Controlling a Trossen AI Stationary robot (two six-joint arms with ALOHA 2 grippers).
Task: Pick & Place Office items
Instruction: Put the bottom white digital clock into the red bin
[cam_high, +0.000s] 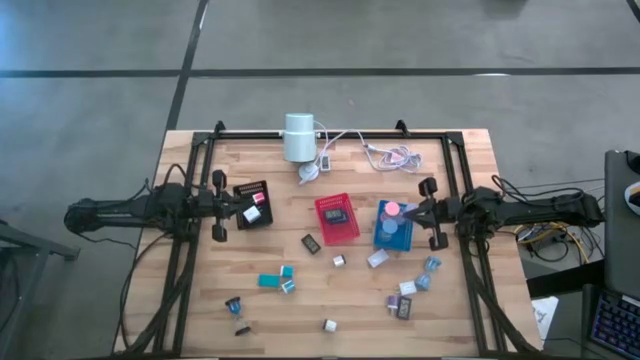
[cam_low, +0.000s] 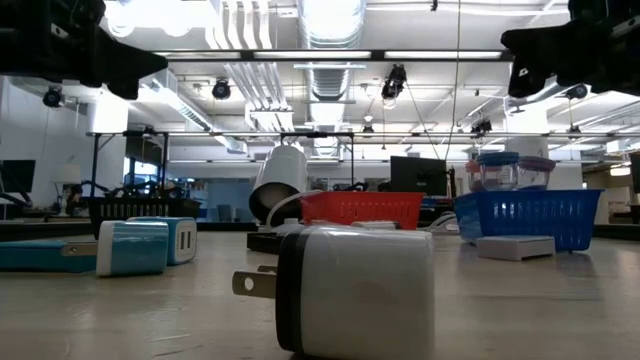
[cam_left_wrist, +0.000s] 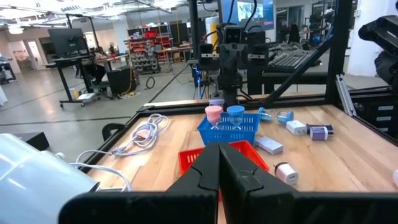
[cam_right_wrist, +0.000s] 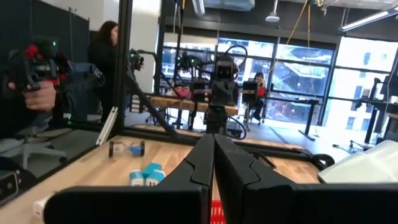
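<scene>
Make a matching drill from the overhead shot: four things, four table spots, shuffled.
Things:
1. black tray
2. red tray
3. blue tray
4. white cylinder

Places:
A. at the far edge, cables beside it
B. middle of the table
C. by the right gripper, pink disc on top
D. by the left gripper

Pairs: 1-D, 2-B, 3-C, 4-A
</scene>
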